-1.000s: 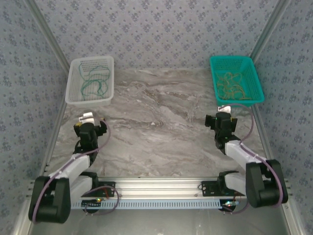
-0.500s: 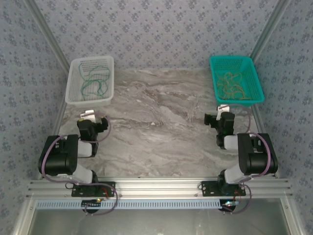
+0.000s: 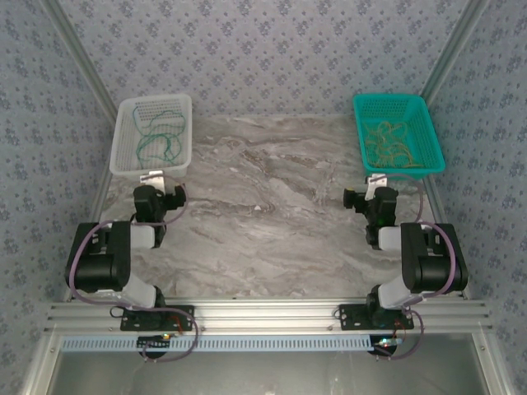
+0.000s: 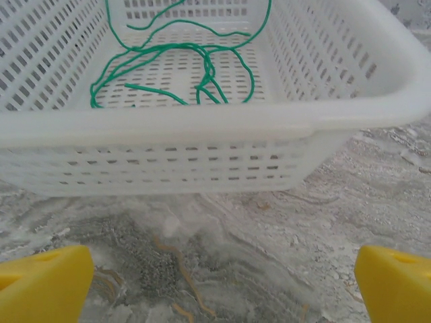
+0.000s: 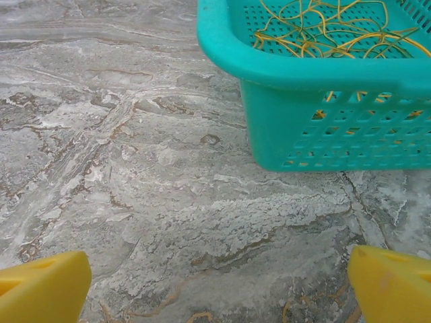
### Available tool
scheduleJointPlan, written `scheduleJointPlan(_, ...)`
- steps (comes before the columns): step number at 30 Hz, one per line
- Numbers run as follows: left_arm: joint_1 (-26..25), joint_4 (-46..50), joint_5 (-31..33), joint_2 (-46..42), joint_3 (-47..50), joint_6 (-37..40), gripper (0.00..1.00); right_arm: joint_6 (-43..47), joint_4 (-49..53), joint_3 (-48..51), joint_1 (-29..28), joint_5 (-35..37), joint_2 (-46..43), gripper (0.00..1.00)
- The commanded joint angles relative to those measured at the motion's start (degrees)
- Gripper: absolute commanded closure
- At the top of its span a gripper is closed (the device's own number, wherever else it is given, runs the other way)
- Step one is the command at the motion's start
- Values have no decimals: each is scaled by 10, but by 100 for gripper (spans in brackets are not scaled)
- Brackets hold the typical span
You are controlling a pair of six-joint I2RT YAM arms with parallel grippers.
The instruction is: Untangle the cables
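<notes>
From the top external view, both arms are seen to have swung forward over the last second: the left arm (image 3: 103, 263) and the right arm (image 3: 428, 259), folded back a second ago, are now stretched out toward the baskets. In the last half second the left jaws have been carried a little forward, and are now just short of the near wall of the white basket (image 3: 118, 156). The right jaws have hardly shifted and are held just short of the teal basket (image 3: 436, 156). The green cables (image 3: 156, 144) are gathered in the white basket and the yellow cables (image 3: 389, 146) in the teal one. No wire is seen on the marble counter (image 3: 263, 222) between them.

In the left wrist view the yellow fingertips (image 4: 40, 282) are spread wide at the lower corners with nothing between them. The white basket (image 4: 202, 121) is close ahead, and the green cables (image 4: 175, 64) lie loosely looped inside it, some strands crossing.

In the right wrist view the fingertips (image 5: 40, 286) are likewise spread wide and empty. The teal basket (image 5: 296, 74) is ahead and to the right, with the yellow cables (image 5: 323, 30) heaped inside.

With the cables still in the baskets and nothing held, the task is judged to be at or near its start, and the motion is read as reaching out toward the baskets
</notes>
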State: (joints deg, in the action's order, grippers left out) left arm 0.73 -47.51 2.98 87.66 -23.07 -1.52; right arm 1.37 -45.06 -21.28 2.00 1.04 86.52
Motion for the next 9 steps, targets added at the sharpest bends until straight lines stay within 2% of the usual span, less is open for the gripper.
scheduleJointPlan(1, 0, 9, 0, 2, -5, 1, 1, -1, -11, -11, 0, 2, 6, 0)
scheduleJointPlan(9, 0, 10, 0, 2, -5, 1, 1, -2, -11, -12, 3, -5, 7, 0)
